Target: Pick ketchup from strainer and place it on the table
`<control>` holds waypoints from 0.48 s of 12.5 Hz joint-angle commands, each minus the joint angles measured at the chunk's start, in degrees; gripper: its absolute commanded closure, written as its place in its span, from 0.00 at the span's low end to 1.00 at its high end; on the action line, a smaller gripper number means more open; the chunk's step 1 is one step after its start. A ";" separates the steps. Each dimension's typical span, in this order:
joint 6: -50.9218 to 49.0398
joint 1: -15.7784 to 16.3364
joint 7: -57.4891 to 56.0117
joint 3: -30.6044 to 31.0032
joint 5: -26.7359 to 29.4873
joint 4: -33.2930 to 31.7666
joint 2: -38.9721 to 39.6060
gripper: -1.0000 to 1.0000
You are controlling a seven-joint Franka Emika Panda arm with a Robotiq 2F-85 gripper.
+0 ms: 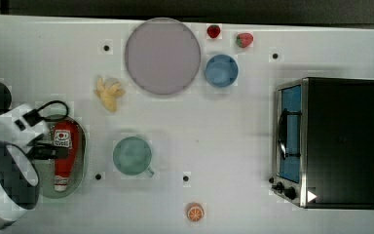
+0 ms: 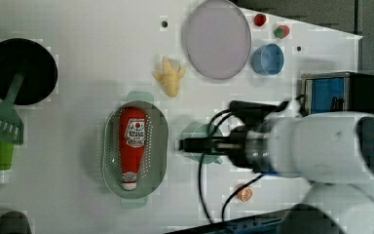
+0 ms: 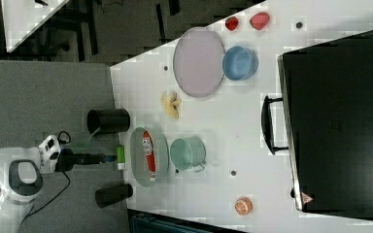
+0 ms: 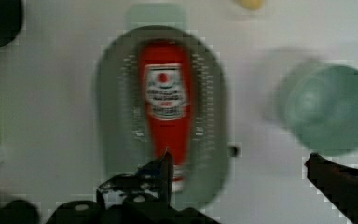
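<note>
Top view: the ketchup, a slim red bottle with a white label and white cap, is seen lying flat in the pale green strainer near the top view's left edge of the white table. The gripper is held over the strainer's left part, beside the bottle.

Left view: the bottle is laid lengthwise in the oval strainer, cap toward the bottom edge. The gripper is seen to the left view's right of the strainer, in front of a green mug.

Right view: the bottle is seen inside the strainer; the gripper is placed to the right view's left of it.

Wrist view: label and red mark are shown on the bottle. The fingers are spread wide apart, nothing gripped.
</note>
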 commanded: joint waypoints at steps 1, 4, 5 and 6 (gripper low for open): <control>7.93 -0.71 3.31 1.50 -1.44 -1.60 2.92 0.00; 18.01 -0.10 3.87 1.42 -5.19 -6.62 7.05 0.00; 21.56 -0.09 3.87 1.33 -6.08 -8.30 8.49 0.00; 25.42 -0.07 3.87 1.33 -6.54 -9.87 10.16 0.00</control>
